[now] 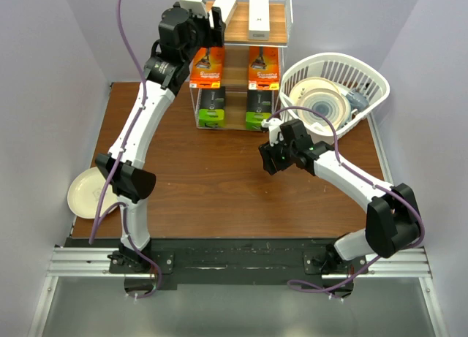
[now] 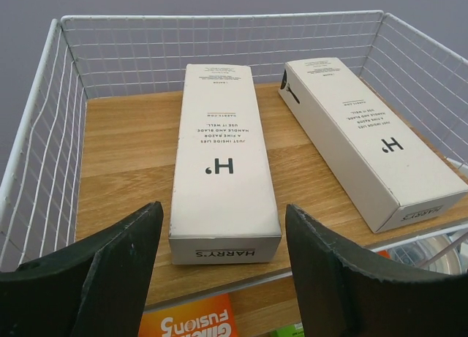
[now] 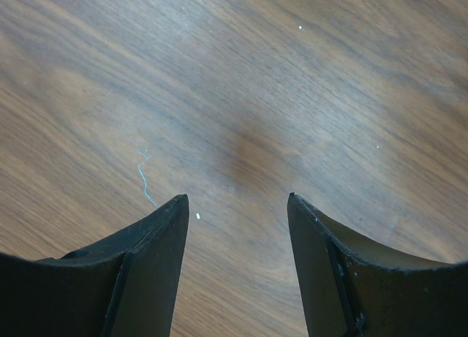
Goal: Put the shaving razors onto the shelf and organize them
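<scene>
The shelf (image 1: 238, 31) stands at the table's far middle. Two long white razor boxes (image 1: 224, 8) (image 1: 259, 17) lie on its top board. Two orange cards (image 1: 207, 66) (image 1: 264, 66) stand on the middle tier and two black boxes with green ends (image 1: 211, 107) (image 1: 259, 109) on the bottom tier. My left gripper (image 1: 217, 19) is open at the top tier's front edge. In the left wrist view its jaws (image 2: 224, 207) stand apart on either side of the near end of the left white box (image 2: 223, 154), not touching it; the other box (image 2: 365, 139) lies to the right. My right gripper (image 1: 265, 160) (image 3: 238, 198) is open and empty over bare table.
A white slotted basket (image 1: 365, 63) with cream plates (image 1: 322, 103) stands right of the shelf. Another cream plate (image 1: 91, 191) lies at the table's left edge. White wire walls (image 2: 219, 44) fence the top tier's back and sides.
</scene>
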